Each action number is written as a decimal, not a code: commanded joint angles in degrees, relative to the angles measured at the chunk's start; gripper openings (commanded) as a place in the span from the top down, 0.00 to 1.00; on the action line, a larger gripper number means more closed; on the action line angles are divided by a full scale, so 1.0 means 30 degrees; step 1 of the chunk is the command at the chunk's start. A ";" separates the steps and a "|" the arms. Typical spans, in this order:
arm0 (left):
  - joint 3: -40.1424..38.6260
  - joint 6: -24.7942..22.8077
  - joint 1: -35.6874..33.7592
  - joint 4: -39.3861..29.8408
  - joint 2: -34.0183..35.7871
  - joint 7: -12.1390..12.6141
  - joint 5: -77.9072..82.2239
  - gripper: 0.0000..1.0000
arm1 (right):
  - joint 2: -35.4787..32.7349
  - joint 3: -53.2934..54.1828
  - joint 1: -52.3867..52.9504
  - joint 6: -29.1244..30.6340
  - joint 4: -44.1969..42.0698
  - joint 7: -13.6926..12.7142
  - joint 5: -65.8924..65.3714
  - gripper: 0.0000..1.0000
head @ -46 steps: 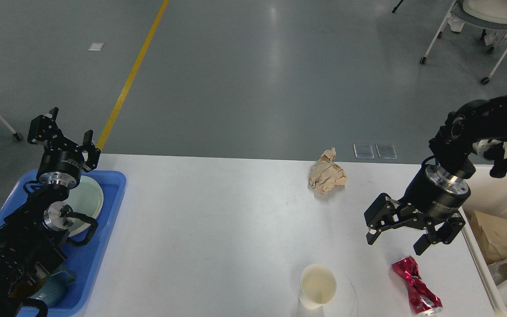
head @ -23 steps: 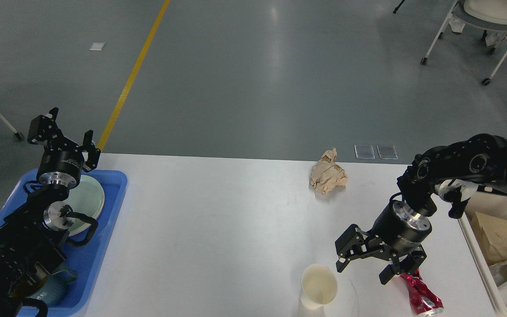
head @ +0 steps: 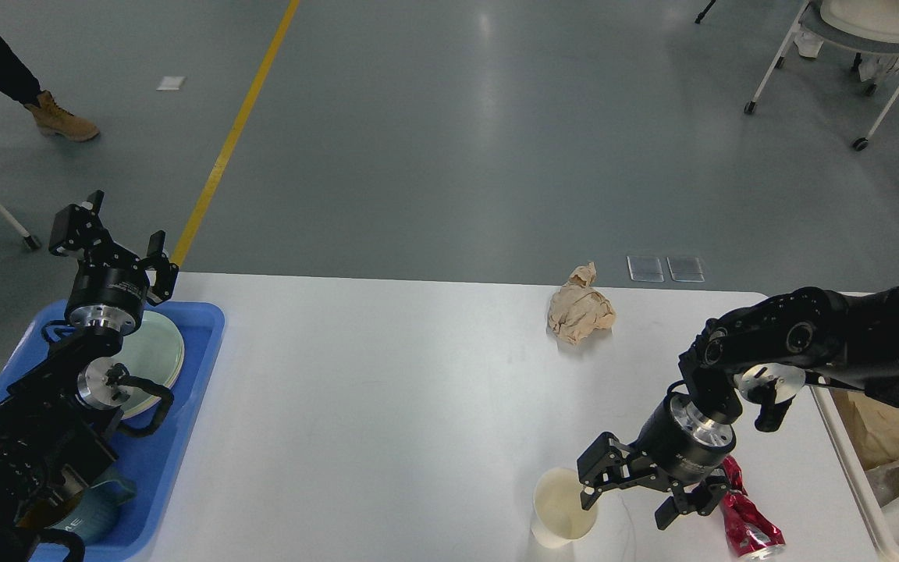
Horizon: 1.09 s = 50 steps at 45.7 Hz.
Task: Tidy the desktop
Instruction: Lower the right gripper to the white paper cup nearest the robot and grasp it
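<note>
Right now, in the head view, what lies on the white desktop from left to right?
Blue plastic tray holding a pale green plate → crumpled brown paper ball, with the white paper cup nearer → open right gripper → crushed red can → cream bin.

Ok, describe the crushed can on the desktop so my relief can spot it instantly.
Start at the white desktop and go to its near right corner, beside the cream bin. There, just right of the upright paper cup and partly behind the right gripper, lies the can. It is the only shiny red thing, twisted flat.
</note>
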 commanded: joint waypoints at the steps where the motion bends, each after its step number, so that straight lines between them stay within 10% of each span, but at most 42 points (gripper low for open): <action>1: 0.0000 0.0000 0.0025 0.0000 0.0000 0.0002 -0.0025 0.04 | 0.0004 0.0300 -0.0287 0.0000 -0.0028 -0.0098 0.0000 0.00; 22: 0.0000 0.0000 -0.0004 0.0000 0.0000 0.0002 -0.0025 0.04 | 0.0942 0.0535 -0.1987 -0.3689 -0.1025 -0.0098 0.0088 0.03; 32: 0.0000 0.0000 -0.0004 0.0000 0.0000 0.0002 -0.0025 0.04 | 0.0737 0.0388 -0.1899 -0.3721 -0.0908 -0.0098 0.0000 1.00; 50: 0.0000 0.0000 -0.0004 0.0000 0.0000 0.0002 0.0004 0.04 | 0.0123 0.1031 -0.0963 -0.3750 -0.0937 -0.0069 0.0058 1.00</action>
